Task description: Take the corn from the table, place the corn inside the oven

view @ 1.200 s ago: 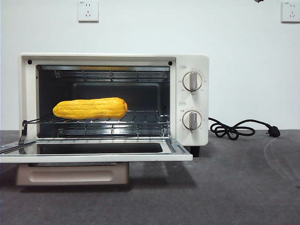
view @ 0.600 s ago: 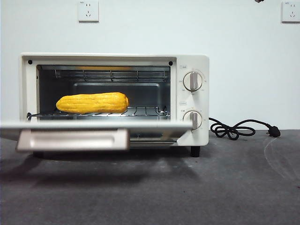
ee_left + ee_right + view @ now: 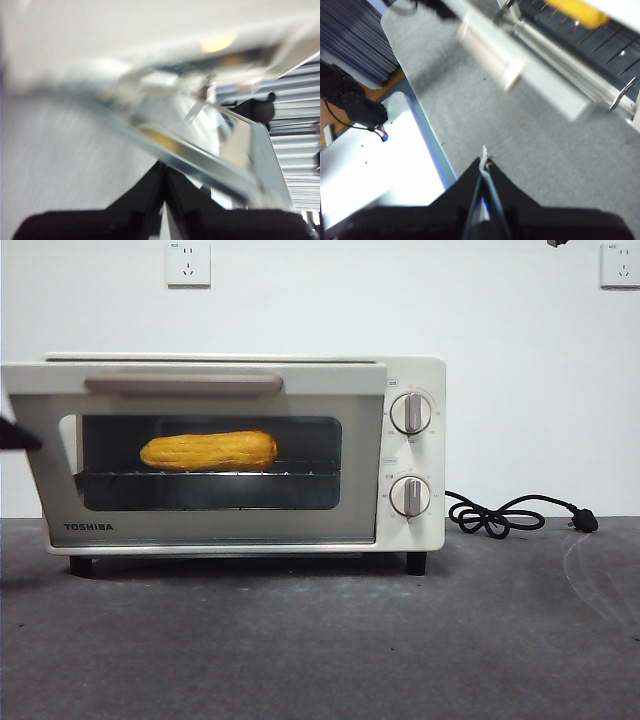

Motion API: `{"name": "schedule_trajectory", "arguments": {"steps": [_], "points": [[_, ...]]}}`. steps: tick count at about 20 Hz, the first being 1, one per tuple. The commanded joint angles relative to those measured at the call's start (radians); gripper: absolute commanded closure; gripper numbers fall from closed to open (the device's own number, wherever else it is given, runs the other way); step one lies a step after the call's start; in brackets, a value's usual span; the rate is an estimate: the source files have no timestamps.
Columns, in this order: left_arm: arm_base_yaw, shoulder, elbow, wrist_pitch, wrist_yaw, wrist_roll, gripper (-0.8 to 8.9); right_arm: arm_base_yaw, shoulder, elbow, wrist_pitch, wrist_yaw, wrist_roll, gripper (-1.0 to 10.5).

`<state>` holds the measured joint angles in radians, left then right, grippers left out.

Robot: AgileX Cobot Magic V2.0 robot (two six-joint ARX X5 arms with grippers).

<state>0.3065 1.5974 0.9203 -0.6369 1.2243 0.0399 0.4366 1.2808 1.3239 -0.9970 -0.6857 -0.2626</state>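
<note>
The left gripper (image 3: 162, 172) has its two black jaws pressed together on nothing, and its wrist camera shows it close against the oven's door edge, though that picture is badly smeared. In the front view a black tip (image 3: 18, 436) at the door's left edge is probably this same gripper. The right gripper (image 3: 484, 167) hangs over bare table, jaws likewise together and empty (a thin pale shred seems to stick up between the tips).

The table (image 3: 320, 640) is dark grey, with the oven (image 3: 415, 455) standing on it; its door (image 3: 200, 525) is up but looks a touch ajar. Through the glass the corn (image 3: 210, 450) lies flat on the wire rack (image 3: 300, 473).

So the corn is in place; at most, pressing the door fully home appears to remain.
</note>
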Motion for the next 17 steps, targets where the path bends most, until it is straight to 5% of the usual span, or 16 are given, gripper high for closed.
{"name": "schedule_trajectory", "arguments": {"steps": [1,17], "points": [[-0.005,0.005,0.067,0.005,0.011,-0.039,8.22,0.0,0.005,0.002,0.002,-0.006,-0.011,9.6],[-0.004,0.005,0.143,0.106,-0.073,-0.063,8.21,0.0,0.005,0.002,0.003,-0.006,-0.011,9.6]]}}
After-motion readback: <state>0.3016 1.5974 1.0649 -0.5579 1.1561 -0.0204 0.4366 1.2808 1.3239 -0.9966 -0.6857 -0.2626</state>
